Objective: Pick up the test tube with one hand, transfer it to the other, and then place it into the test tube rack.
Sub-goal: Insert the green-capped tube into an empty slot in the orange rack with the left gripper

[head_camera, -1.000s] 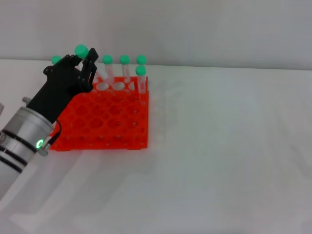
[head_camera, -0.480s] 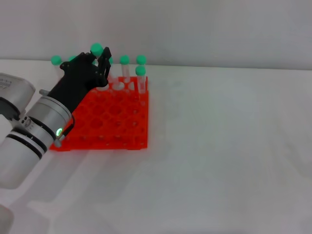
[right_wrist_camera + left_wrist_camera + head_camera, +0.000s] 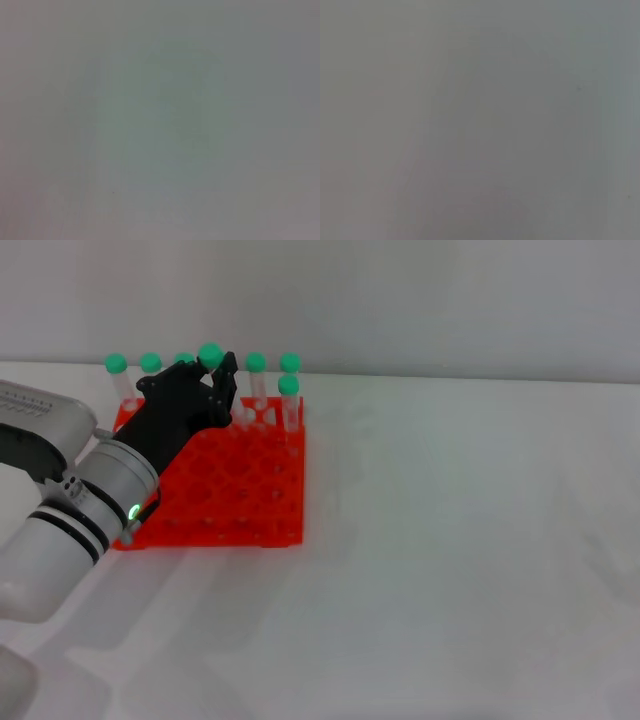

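Observation:
My left gripper (image 3: 218, 373), black on a silver-white wrist with a green light, is over the back row of the orange-red test tube rack (image 3: 258, 502). It is shut on a test tube, whose green cap (image 3: 210, 354) shows just above the fingers. The tube's body is hidden behind the gripper. The tube stands about upright over the rack's back holes, between the other tubes. The right gripper is out of view. Both wrist views show only plain grey.
Several other green-capped tubes stand in the rack's back row, three at the left (image 3: 150, 363) and two at the right (image 3: 256, 362). One more (image 3: 288, 386) stands a row nearer at the right edge. The white table (image 3: 470, 540) stretches to the right.
My left gripper has carried the tube to the right along the rack's back row and a little lower. The left-hand tubes it covered now show.

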Controlling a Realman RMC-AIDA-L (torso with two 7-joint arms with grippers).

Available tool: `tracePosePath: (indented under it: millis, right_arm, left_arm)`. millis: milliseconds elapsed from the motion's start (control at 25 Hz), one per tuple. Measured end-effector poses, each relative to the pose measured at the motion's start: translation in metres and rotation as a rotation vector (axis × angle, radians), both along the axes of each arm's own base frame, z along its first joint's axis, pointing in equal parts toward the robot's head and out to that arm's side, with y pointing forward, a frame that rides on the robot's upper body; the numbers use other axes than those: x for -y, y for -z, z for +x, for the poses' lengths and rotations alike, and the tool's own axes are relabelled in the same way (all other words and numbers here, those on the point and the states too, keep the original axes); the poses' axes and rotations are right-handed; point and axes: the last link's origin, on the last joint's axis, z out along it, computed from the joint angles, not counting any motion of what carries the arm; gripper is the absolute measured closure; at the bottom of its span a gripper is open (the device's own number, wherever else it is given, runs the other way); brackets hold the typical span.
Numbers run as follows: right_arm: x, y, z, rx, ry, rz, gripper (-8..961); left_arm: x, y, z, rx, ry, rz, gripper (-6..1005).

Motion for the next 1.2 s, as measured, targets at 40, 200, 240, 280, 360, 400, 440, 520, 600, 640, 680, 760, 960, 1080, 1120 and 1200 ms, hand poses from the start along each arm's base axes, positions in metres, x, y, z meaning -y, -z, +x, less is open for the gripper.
tracePosePath:
  millis: [40, 200, 240, 280, 360, 400, 440, 520, 600, 640, 680, 760, 960, 1080, 1120, 1200]
  right_arm:
    - [0.0002, 0.0003, 0.0003, -0.001, 0.002, -0.001, 81]
    - [0.0011, 0.0018, 0.0012, -0.005, 0.008, -0.005, 81]
    - [0.0012, 0.0022, 0.0014, -0.006, 0.009, -0.006, 81]
    - [0.0013, 0.0025, 0.0016, -0.007, 0.01, -0.006, 81]
    - [0.0024, 0.0037, 0.0028, -0.012, 0.018, -0.009, 81]
    - [0.0028, 0.0043, 0.0032, -0.014, 0.02, -0.01, 81]
    - [0.0028, 0.0046, 0.0033, -0.015, 0.021, -0.01, 81]
    - [0.0027, 0.0051, 0.0031, -0.018, 0.021, -0.011, 81]
    - [0.0025, 0.0051, 0.0029, -0.019, 0.02, -0.011, 81]
    - [0.0024, 0.0052, 0.0028, -0.019, 0.019, -0.011, 81]
    - [0.0024, 0.0053, 0.0027, -0.019, 0.019, -0.011, 81]
    - [0.0023, 0.0057, 0.0023, -0.018, 0.017, -0.014, 81]
    - [0.002, 0.0061, 0.0008, -0.024, 0.009, -0.015, 81]
    - [0.0019, 0.0061, 0.0003, -0.027, 0.006, -0.015, 81]
    - [0.0017, 0.0061, 0.0001, -0.028, 0.005, -0.015, 81]
    - [0.0013, 0.0061, -0.0005, -0.029, 0.002, -0.015, 81]
  left_arm:
    - [-0.0004, 0.0, 0.0011, -0.004, 0.004, 0.002, 764]
    - [-0.0034, -0.0001, 0.0038, -0.016, 0.01, 0.008, 762]
    - [-0.0037, -0.0001, 0.0039, -0.018, 0.01, 0.007, 762]
    - [-0.0038, 0.0, 0.0038, -0.019, 0.01, 0.008, 761]
    - [-0.0041, -0.0002, 0.0043, -0.028, 0.014, 0.012, 760]
    - [-0.0045, -0.0003, 0.0048, -0.03, 0.016, 0.013, 760]
    - [-0.0051, -0.0003, 0.0055, -0.032, 0.017, 0.015, 759]
    - [-0.0063, 0.0001, 0.0064, -0.037, 0.018, 0.014, 758]
    - [-0.0076, 0.0012, 0.007, -0.042, 0.016, 0.008, 757]
    - [-0.0081, 0.0021, 0.0076, -0.044, 0.016, 0.005, 757]
    - [-0.0082, 0.0029, 0.0082, -0.044, 0.016, 0.002, 757]
    - [-0.0081, 0.0039, 0.0084, -0.045, 0.014, -0.001, 756]
    - [-0.0086, 0.0054, 0.0068, -0.049, 0.001, -0.01, 753]
    - [-0.0092, 0.0074, 0.0052, -0.057, -0.014, -0.019, 752]
    - [-0.0093, 0.0081, 0.0048, -0.059, -0.019, -0.022, 752]
    - [-0.0099, 0.009, 0.0052, -0.061, -0.022, -0.025, 751]
